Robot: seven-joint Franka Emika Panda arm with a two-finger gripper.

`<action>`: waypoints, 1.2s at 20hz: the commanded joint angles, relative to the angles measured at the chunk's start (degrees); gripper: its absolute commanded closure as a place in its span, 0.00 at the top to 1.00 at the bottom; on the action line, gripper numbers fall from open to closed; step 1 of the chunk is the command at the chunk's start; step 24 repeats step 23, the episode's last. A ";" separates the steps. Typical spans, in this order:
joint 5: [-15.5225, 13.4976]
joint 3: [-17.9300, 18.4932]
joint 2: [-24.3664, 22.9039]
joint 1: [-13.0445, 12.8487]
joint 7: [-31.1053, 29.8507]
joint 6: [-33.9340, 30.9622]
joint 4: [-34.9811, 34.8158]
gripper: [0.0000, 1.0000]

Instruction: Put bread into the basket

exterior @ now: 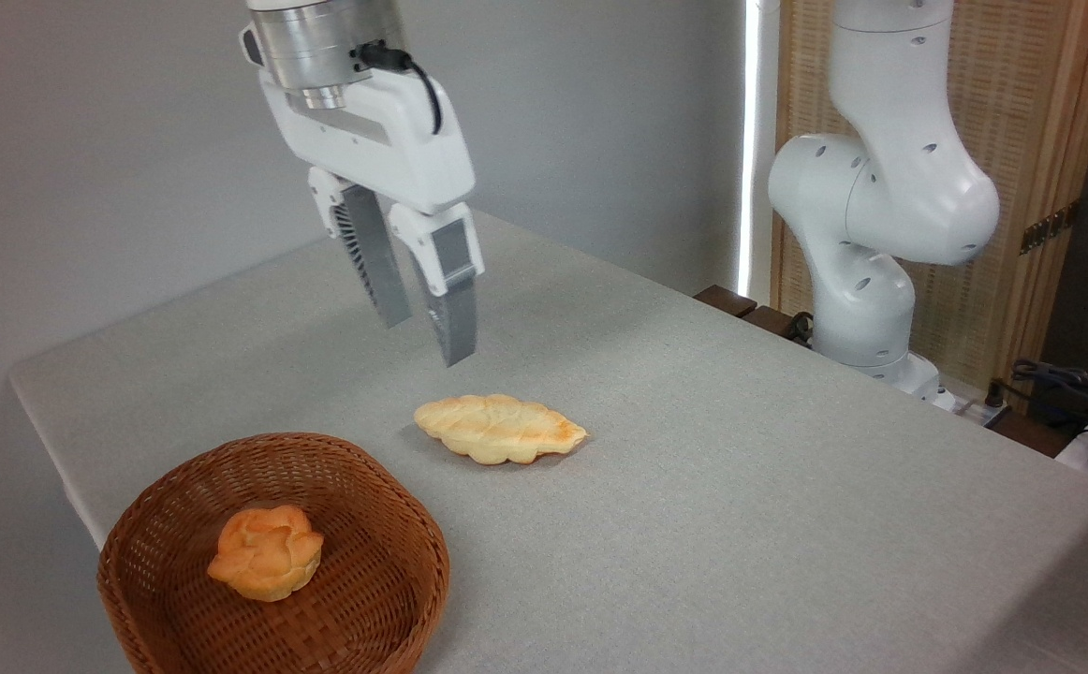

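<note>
You have 1 view to work from, the fixed camera, so everything below comes from it.

The gripper (pixel 424 323) hangs in the air above the table (pixel 787 487), empty, its 2 fingers (pixel 455 309) wide apart and pointing down with a slight lean toward the lower right. Nothing is between them.

The bread (pixel 266 551), the small puffy bun with the lobed top, already sits inside the basket (pixel 141 524), resting on the woven floor a little left of centre and clear of the wall all round. The basket stands at the near-left corner of the table. From the claw, the bun lies down and to the left, toward you, well apart from the fingertips. It is roughly round, so it has no long axis that would matter.

Judging by that, the task looks done: the bun is in and the claw is free of it. What you would want next is only a clean retreat, and with the fingers already high above the basket rim nothing stands in the way.

The 1 thing to keep in mind is the flat leaf-shaped bread (pixel 500 428). It lies on the cloth just below the fingertips and slightly right, far nearer the claw than the bun is, with its long axis running left to right across the picture, tilted a little down at the right end. It is outside the basket, beside its right rim but not touching. Any downward drift would meet that piece first.
</note>
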 commanded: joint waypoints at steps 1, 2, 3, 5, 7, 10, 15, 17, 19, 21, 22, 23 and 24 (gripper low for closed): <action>-1.47 3.36 -1.22 -3.06 0.55 -1.27 -1.25 1.00; -1.90 4.95 -1.22 -4.30 0.37 -0.93 -1.25 1.00; -2.43 5.40 -1.22 -4.49 0.37 -0.66 -1.16 1.00; -4.10 5.84 -1.13 -4.49 -0.15 -0.22 -1.08 1.00; -4.19 6.11 -1.13 -4.49 -2.08 1.00 -1.07 1.00; -4.02 6.19 -1.13 -4.49 -3.23 3.21 -1.16 1.00; -3.67 6.19 -1.13 -4.49 -2.79 3.65 -1.25 1.00; -3.58 6.19 -1.04 -4.49 -2.79 3.65 -1.16 1.00; -3.58 6.19 -1.04 -4.49 -2.79 3.65 -1.16 1.00; -3.32 6.19 -1.04 -4.49 -2.79 3.65 -1.16 1.00; -3.32 6.28 -1.04 -4.40 -2.79 3.65 -1.16 1.00; -3.23 6.28 -1.04 -4.40 -2.71 3.65 -1.16 1.00; -3.23 6.28 -1.04 -4.40 -2.71 3.65 -1.16 1.00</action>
